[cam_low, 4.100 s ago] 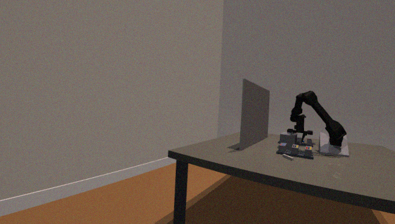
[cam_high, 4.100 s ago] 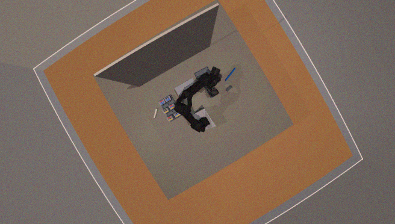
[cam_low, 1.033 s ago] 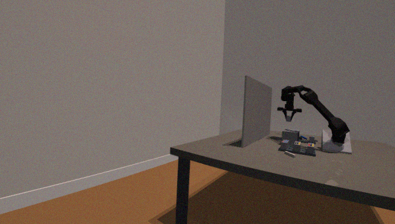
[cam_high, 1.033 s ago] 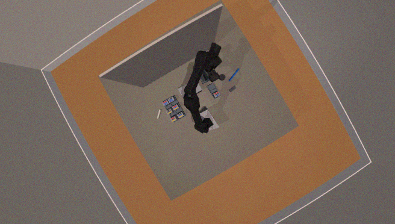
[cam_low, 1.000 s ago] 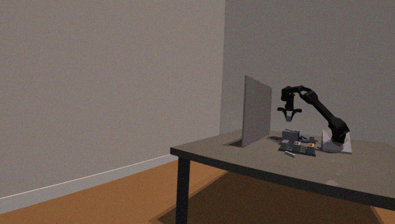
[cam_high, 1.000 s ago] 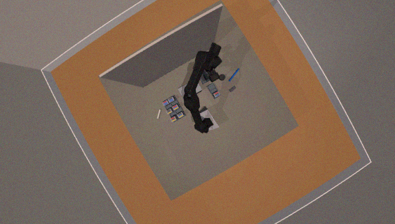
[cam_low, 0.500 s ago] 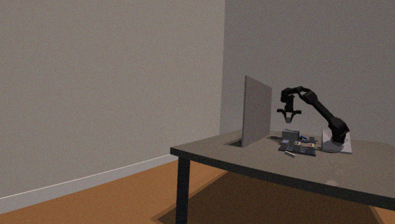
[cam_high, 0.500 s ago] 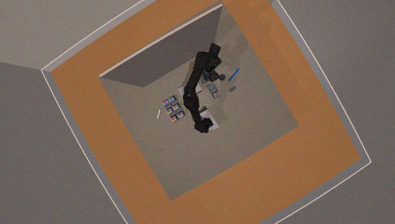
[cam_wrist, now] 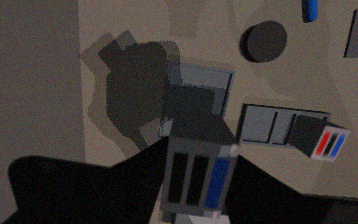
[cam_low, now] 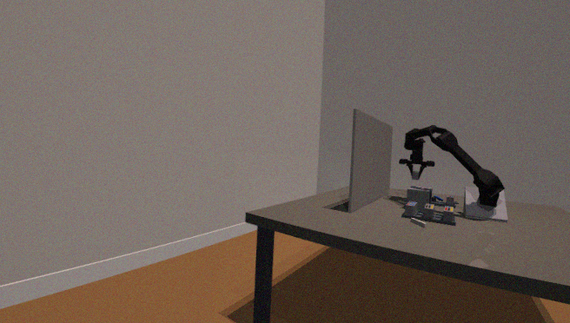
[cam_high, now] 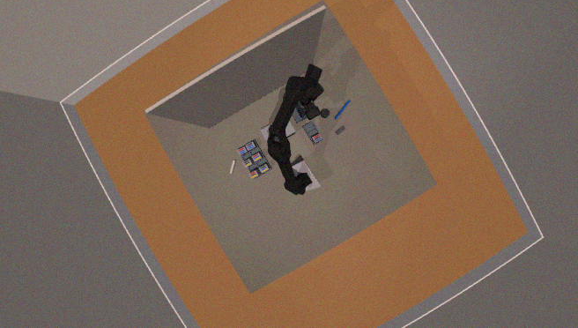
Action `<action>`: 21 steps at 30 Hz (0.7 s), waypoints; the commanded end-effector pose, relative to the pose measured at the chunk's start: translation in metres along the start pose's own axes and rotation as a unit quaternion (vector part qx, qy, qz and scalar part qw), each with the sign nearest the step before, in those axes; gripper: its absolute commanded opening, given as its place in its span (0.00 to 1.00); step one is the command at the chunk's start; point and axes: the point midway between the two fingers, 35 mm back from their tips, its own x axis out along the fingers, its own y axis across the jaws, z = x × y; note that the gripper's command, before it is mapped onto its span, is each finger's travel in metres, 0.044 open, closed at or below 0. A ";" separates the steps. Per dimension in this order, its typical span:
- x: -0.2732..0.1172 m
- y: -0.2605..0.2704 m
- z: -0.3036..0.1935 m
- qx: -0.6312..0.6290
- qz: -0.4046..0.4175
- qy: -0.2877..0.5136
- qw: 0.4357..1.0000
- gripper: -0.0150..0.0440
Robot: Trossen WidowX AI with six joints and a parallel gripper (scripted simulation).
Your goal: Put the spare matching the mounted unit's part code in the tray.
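My gripper point(cam_low: 415, 174) point(cam_wrist: 193, 145) is shut on a grey spare unit point(cam_wrist: 197, 177). Its face in the wrist view shows two black stripes and one blue stripe. The spare hangs well above the table. The shallow grey tray point(cam_wrist: 200, 75) point(cam_high: 300, 115) lies below and beyond it in the wrist view, partly in the arm's shadow and partly hidden by the spare. Several striped spares point(cam_high: 256, 157) point(cam_low: 448, 210) stand in a dark rack point(cam_low: 434, 220). The mounted unit's back code cannot be made out.
A smaller slotted rack point(cam_wrist: 257, 123) point(cam_high: 309, 127) beside the tray holds a red-black-blue unit point(cam_wrist: 330, 143) point(cam_high: 316, 137). A dark round disc point(cam_wrist: 266, 41) point(cam_high: 324, 113), blue rod point(cam_high: 343, 109) point(cam_wrist: 310, 10) and dark block point(cam_high: 340, 130) lie nearby. A tall panel point(cam_high: 247, 77) point(cam_low: 371, 162) stands behind.
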 end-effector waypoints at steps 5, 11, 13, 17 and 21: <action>0.007 0.001 0.000 0.003 0.001 0.003 1.000 0.25; 0.012 0.001 0.000 0.003 0.001 0.003 1.000 0.25; 0.014 0.001 0.000 0.003 0.001 0.003 1.000 0.25; 0.017 0.002 0.001 0.003 0.001 0.004 1.000 0.25; 0.020 0.002 0.001 0.003 0.001 0.004 1.000 0.25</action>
